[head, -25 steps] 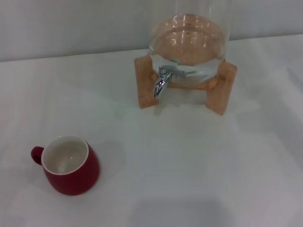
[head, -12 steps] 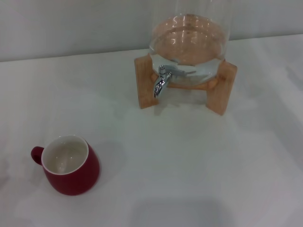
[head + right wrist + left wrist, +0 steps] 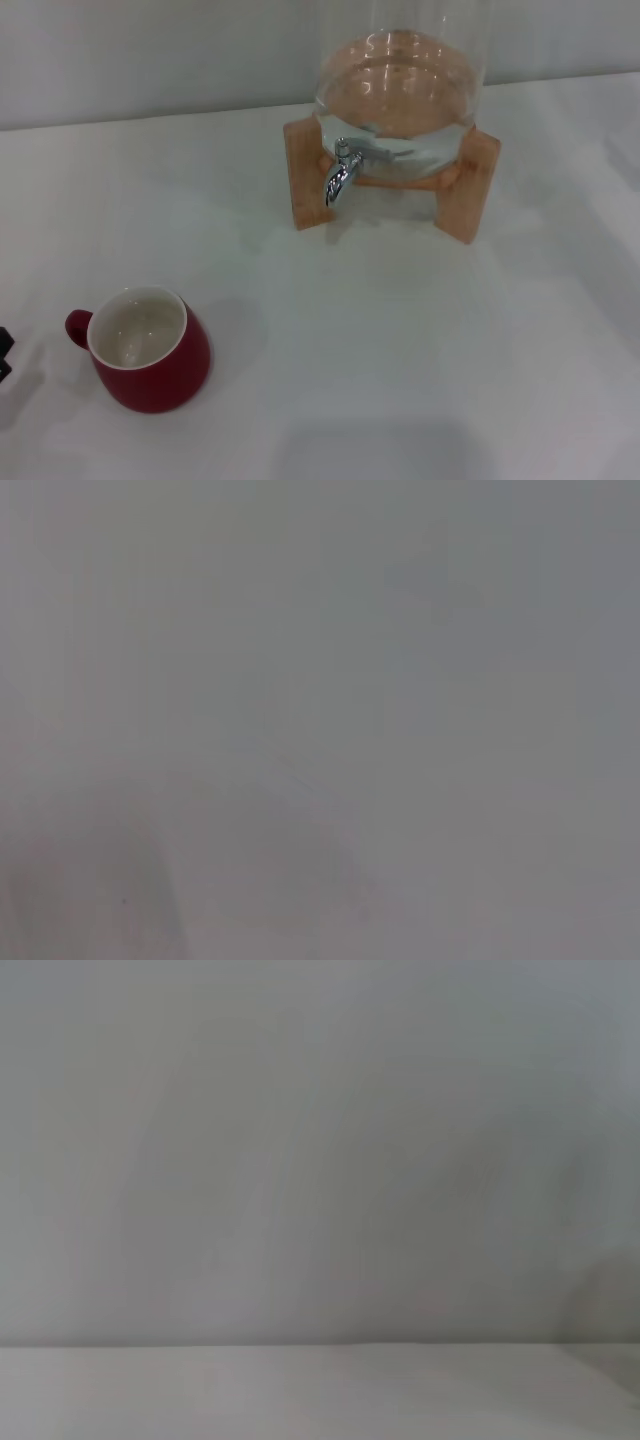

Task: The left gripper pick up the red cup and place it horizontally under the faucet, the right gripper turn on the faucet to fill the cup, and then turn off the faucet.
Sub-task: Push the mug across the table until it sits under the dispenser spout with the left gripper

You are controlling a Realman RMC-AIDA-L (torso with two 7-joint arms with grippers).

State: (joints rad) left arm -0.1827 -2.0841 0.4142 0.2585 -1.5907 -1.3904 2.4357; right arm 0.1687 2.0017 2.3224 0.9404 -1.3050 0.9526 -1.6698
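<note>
From the head camera I have the squat, rounded dark-red ceramic cup [image 3: 150, 350] standing upright on the white table [image 3: 400, 340], cream-white inside facing up, its small red loop handle turned toward the table's left edge. Just off that handle, at the very left border of the view, a sliver of black is poking in: that is the tip of my left gripper [image 3: 5, 352]. It sits near the cup's handle side, apart from it, not touching. So little of it shows that I cannot tell whether its fingers are spread or closed.

Well away from those black tips, toward the far side of the table, I see the clear glass dispenser [image 3: 400, 85] sitting in its light wooden stand [image 3: 305, 170]. The small shiny chrome faucet [image 3: 340, 172] juts out of the front of the glass between the stand's legs, spout pointing down at bare tabletop. The red cup is nowhere near it; it stands well apart, on the near left.

My right gripper does not show in any view.

The left wrist camera gives me only a plain grey wall above a pale strip of table. The right wrist camera shows nothing but a flat grey surface with faint shadows.

I can read no brand, label or writing on the cup, the glass, the stand or the faucet.
</note>
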